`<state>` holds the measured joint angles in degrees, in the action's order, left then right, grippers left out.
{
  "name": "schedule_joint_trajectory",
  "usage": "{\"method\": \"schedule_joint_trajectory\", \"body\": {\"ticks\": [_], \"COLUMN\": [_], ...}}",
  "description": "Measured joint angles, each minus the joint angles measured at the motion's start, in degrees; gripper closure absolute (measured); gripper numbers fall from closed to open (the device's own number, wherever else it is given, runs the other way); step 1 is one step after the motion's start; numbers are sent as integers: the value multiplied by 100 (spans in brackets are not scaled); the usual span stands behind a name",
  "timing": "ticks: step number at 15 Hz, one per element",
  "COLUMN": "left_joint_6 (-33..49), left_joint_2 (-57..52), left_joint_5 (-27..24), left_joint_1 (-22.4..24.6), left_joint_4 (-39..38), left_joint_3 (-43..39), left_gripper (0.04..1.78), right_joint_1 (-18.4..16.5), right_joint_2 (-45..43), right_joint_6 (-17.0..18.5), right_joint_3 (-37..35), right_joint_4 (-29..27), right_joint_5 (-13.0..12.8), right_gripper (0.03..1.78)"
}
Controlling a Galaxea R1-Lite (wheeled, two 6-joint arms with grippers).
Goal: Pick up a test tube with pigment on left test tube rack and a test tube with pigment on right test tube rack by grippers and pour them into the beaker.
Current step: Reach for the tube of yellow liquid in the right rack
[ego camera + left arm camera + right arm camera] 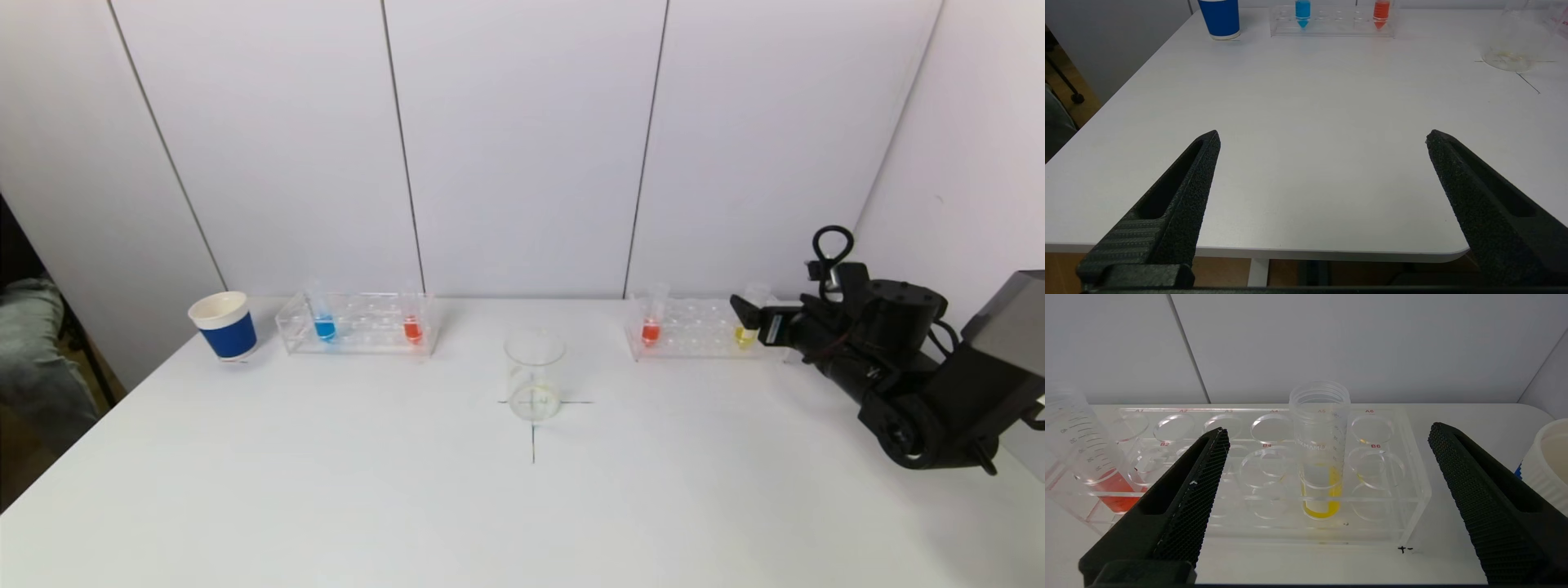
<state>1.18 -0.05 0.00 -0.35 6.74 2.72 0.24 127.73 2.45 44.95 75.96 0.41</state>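
Yellow tube upright in right rack, beaker centre

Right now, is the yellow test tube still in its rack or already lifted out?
In the rack. The yellow test tube stands upright in the right rack, while the right gripper faces it with jaws open, not touching.

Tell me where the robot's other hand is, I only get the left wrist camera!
Observer: The black right gripper is open, facing the clear plastic right test tube rack.
Operator: My left gripper is open too! What's that one aiming at?
Observer: A clear test tube with yellow pigment, standing upright in the rack. The fingers are not touching it.
Operator: Any other colour in that rack?
Observer: Yes, a clear test tube with red pigment at the rack's other end.
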Motion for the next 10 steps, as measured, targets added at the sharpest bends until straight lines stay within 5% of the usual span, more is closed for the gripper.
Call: {"method": "schedule_joint_trajectory", "body": {"ticks": [5, 10], "left_joint_6": [0, 2], "left_joint_2": [0, 0], "left_joint_5": [0, 0], "left_joint_1": [0, 0], "left_joint_4": [0, -2], "left_joint_3": [0, 0], "left_gripper": [6, 6], "right_joint_1": [-4, 0], "right_joint_2": [232, 578], "right_joint_6": [18, 24], "right_joint_3": [188, 290], "right_joint_4": [77, 822], "right_joint_5": [-11, -189], "right_gripper": [4, 4]}}
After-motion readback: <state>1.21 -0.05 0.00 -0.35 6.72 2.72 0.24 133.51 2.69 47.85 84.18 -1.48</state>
